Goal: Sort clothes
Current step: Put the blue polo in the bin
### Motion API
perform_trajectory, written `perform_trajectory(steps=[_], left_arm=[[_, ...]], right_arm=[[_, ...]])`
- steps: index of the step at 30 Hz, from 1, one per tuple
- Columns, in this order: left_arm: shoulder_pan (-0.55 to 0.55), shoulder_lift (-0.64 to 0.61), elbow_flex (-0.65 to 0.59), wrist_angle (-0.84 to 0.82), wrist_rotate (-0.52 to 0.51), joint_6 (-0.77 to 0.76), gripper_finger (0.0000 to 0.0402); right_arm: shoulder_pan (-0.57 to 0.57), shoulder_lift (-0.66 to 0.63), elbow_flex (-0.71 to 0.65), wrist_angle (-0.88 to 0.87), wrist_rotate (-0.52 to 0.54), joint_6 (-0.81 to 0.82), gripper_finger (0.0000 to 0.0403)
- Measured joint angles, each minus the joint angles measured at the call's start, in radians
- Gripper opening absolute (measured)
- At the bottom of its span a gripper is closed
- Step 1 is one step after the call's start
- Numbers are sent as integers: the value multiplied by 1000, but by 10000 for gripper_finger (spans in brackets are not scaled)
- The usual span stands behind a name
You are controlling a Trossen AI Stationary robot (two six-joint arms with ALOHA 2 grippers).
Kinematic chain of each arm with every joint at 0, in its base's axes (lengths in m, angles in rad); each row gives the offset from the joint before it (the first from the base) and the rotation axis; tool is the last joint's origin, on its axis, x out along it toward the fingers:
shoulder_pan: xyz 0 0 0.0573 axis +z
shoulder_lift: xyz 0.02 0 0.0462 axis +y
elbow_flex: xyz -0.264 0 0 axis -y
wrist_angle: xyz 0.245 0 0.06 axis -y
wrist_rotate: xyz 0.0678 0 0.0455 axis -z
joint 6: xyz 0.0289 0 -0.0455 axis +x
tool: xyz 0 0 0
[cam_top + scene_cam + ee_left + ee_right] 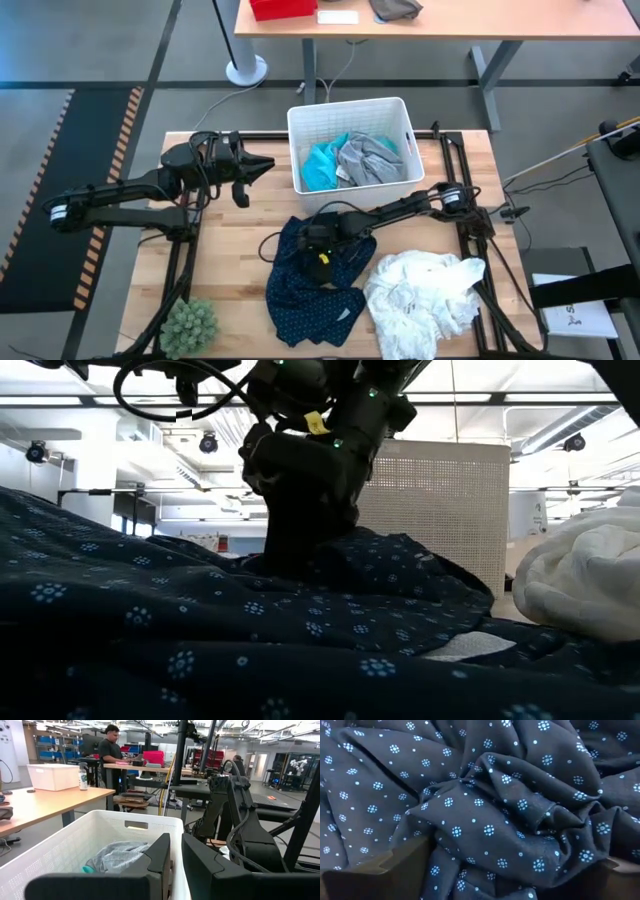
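- White plastic bin [400, 115] sits at the table's [230, 230] far middle. Teal garment [320, 165] and grey garment [368, 160] lie in it side by side, touching.
- Navy patterned garment [310, 290] is crumpled on the near middle of the table. Large white garment [425, 290] is heaped just beside it on the right; their edges meet.
- Green spiky plant [190, 325] stands at the near-left corner, well apart from the clothes.
- Second table [450, 25] beyond carries a red box [283, 8] and some grey fabric [395, 8].
- Left wrist view: a person [109, 747] stands at a far bench, not near the rig.
- In the way: the low view is mostly blocked by navy folds [150, 640]; the bin wall [450, 500] stands behind them and the white heap [580, 580] is at the right.
- Right gripper [322, 243] is down on the far end of the navy garment. In the right wrist view its fingers [395, 870] stand wide apart with a bunched fold [495, 820] filling the gap between them. Cloth presses against both, jaws not closed on it.
- Left gripper [250, 172] hovers left of the bin, near its left wall and clear of the clothes. Left wrist view shows its fingers [160, 855] with only a narrow gap, nearly together, holding nothing; the bin rim [130, 817] and grey garment [120, 855] are just ahead.
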Motion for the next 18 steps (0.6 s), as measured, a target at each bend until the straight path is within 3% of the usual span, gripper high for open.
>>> perform_trajectory(steps=[3, 6, 9, 13, 15, 18], left_arm=[[0, 0, 0, 0, 0, 0, 36], [0, 0, 0, 0, 0, 0, 36], [0, 0, 0, 0, 0, 0, 36], [0, 0, 0, 0, 0, 0, 36], [0, 0, 0, -4, 0, 0, 36], [0, 0, 0, -12, 0, 0, 36]], right_arm=[[-2, 1, -1, 6, 6, -14, 316], [-3, 3, -2, 17, 6, -26, 262], [1, 5, -4, 35, 25, -45, 181], [19, 7, -5, 57, 105, -87, 38], [27, 6, -4, 63, 123, -105, 19], [38, -6, 1, 55, 124, -112, 23]])
